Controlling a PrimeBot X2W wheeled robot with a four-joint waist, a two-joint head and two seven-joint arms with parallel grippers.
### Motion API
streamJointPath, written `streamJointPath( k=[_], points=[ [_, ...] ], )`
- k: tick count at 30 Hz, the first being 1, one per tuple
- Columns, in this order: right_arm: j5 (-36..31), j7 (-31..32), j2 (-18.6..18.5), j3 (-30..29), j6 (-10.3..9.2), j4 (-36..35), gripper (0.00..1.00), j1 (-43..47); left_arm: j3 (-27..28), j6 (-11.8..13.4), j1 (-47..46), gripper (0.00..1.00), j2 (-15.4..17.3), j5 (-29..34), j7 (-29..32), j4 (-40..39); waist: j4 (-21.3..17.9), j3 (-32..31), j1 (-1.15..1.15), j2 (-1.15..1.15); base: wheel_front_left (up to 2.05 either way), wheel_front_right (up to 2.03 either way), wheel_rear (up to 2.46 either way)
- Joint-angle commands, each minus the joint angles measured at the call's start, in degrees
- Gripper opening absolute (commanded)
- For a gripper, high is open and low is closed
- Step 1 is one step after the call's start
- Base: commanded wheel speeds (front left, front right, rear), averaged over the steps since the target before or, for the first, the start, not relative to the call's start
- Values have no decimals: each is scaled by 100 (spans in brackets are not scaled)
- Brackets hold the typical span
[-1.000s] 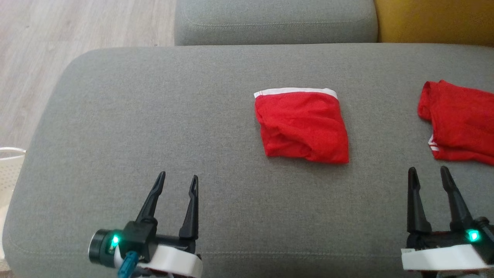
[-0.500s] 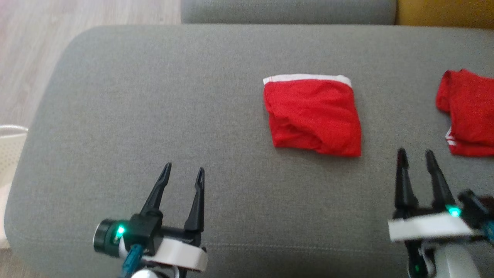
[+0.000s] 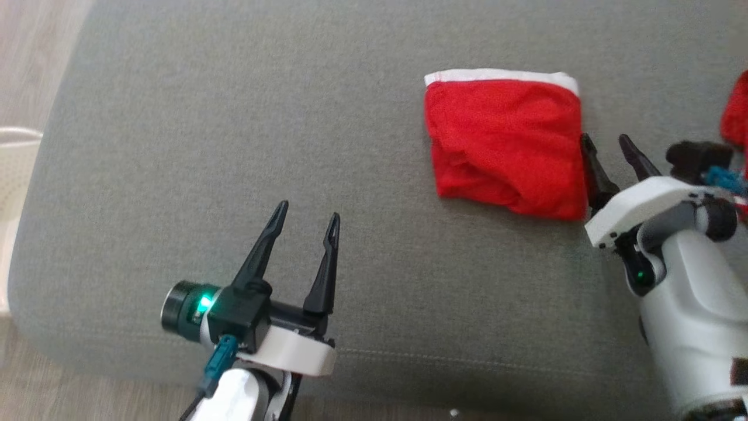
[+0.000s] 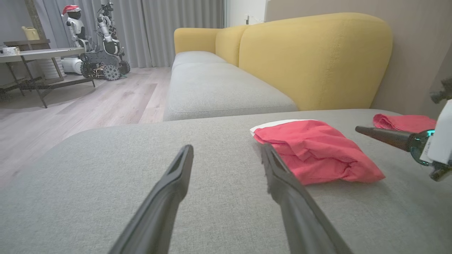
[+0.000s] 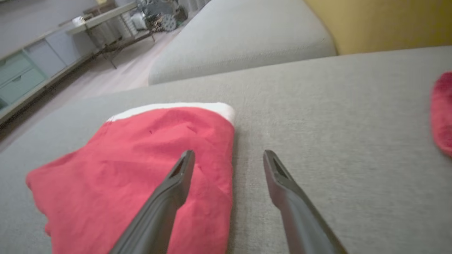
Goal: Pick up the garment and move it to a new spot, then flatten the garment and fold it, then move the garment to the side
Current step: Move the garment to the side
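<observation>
The garment (image 3: 507,140) is a red folded piece with a white band along its far edge, lying on the grey sofa cushion (image 3: 234,117). It also shows in the left wrist view (image 4: 317,151) and the right wrist view (image 5: 141,176). My right gripper (image 3: 608,147) is open at the garment's right edge, its left finger over the cloth and its right finger over bare cushion, with nothing held (image 5: 226,158). My left gripper (image 3: 308,215) is open and empty, well to the garment's left and nearer the cushion's front (image 4: 226,155).
A second red garment (image 3: 736,111) lies at the right edge of the cushion. A yellow sofa back (image 4: 310,60) rises behind, with another grey seat (image 4: 219,88) beyond. A white perforated basket (image 3: 14,169) stands at the left, over wooden floor.
The head camera has tilted down and shifted. My right gripper has moved forward and left up to the garment's right edge. The left gripper stays open, about where it was.
</observation>
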Motion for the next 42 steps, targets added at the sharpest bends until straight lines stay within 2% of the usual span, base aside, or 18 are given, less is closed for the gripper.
streamJointPath(
  k=[1, 3, 4, 5, 6, 7, 13, 19, 30, 37, 42],
  points=[
    [92, 49, -83, 199, 26, 1, 100, -178, 127, 6, -215, 100, -14, 36, -30, -182, 98, 141, 0, 0, 0, 0, 0],
    [137, 189, -145, 395, 26, 255, 100, -321, 94, 19, -275, 100, -14, 26, -30, -178, 140, 214, 0, 0, 0, 0, 0],
    [204, 248, -150, 475, 26, 356, 96, -369, 80, 29, -298, 100, -14, 21, -30, -179, 156, 245, 0, 0, 0, 0, 0],
    [292, 323, -137, 566, 26, 444, 69, -400, 70, 38, -316, 100, -14, 18, -30, -178, 167, 266, 0, 0, 0, 0, 0],
    [382, 385, -127, 675, 26, 498, 30, -419, 65, 47, -328, 100, -14, 15, -30, -175, 172, 280, 0, 0, 0, 0, 0],
    [478, 410, -131, 772, 26, 526, 0, -434, 65, 57, -336, 100, -14, 13, -30, -174, 170, 289, 0, 0, 0, 0, 0],
    [916, 60, -345, 1166, 26, 444, 0, -517, 130, 84, -331, 100, -14, 49, -30, -168, -45, 275, 0, 0, 0, 0, 0],
    [1094, -182, -614, 1207, 26, 435, 0, -679, 203, 31, -306, 100, -1, 134, -30, -187, -457, 273, 0, 0, 0, 0, 0],
    [1116, -420, -1257, 729, 26, 528, 0, -1146, 265, -87, -391, 100, 134, 286, -30, -315, -1326, 598, 0, 0, 0, 0, 0],
    [997, -386, -1566, 260, 26, 640, 0, -1400, 278, -109, -455, 100, 221, 319, -30, -370, -1605, 802, 0, 0, 0, 0, 0],
    [425, -446, -1728, -45, 26, 751, 0, -1590, 274, -112, -478, 100, 273, 332, -30, -393, -1701, 947, 0, 0, 0, 0, 0]
  ],
)
